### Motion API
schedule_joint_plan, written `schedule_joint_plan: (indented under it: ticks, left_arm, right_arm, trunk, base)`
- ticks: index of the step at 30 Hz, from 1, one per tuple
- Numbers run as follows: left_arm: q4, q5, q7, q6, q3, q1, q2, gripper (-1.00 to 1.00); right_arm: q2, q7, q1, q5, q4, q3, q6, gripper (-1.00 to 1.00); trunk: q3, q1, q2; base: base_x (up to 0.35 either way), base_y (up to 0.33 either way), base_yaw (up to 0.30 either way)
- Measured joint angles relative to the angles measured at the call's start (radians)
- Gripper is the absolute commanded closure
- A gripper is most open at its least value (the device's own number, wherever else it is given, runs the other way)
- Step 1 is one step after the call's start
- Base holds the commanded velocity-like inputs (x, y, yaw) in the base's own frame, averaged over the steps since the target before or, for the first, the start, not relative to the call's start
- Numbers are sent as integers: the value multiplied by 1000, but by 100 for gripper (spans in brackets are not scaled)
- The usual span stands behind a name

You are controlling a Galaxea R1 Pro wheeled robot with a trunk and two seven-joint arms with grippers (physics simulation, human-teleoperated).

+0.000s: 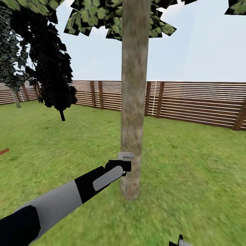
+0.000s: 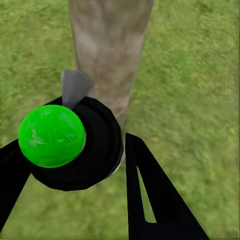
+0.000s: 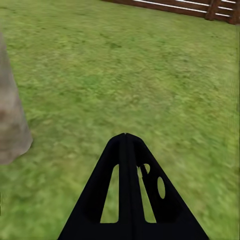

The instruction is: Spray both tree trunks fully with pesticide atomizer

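green-capped black atomizer [image 2: 70, 145] in left hand [image 2: 75, 165] — nozzle near mottled trunk [image 1: 134, 99].

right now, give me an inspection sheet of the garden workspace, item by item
surface: green grass lawn, level around the trunk base
job's things: tree trunk, straight, grey-brown, directly ahead; pesticide atomizer, black body with green ball, held close to the trunk low down
clutter: reddish-brown piece on the grass at the left edge
grippers: left gripper has its jaws shut on the atomizer, arm stretched toward the trunk; right gripper has its jaws together, holding nothing, over grass
cables: nothing seen
surroundings: brown slat fence behind the lawn; dark narrow tree to the left; pale sky above
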Motion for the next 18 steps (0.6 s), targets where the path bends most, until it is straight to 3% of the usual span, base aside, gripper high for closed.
schedule_joint_plan:
  ticks: [8,12,16,18]
  left_arm:
    - [2,6,-2,62,0,0,-5,100]
    - [8,33,-5,203,2,0,-7,100]
    - [12,162,-3,265,3,0,-2,100]
    - [13,185,-2,272,3,0,-1,100]
  right_arm:
    - [-1,0,0,-1,2,-1,0,100]
    - [0,0,0,-1,4,-1,0,100]
    - [1,0,0,-1,4,0,0,100]
    - [1,0,0,0,4,1,0,100]
  trunk:
    - [0,0,0]
    - [0,0,0]
    - [0,0,0]
    - [0,0,0]
  base:
    - [134,45,-177]
    - [11,4,-52]
    - [2,1,-10]
    - [1,0,-5]
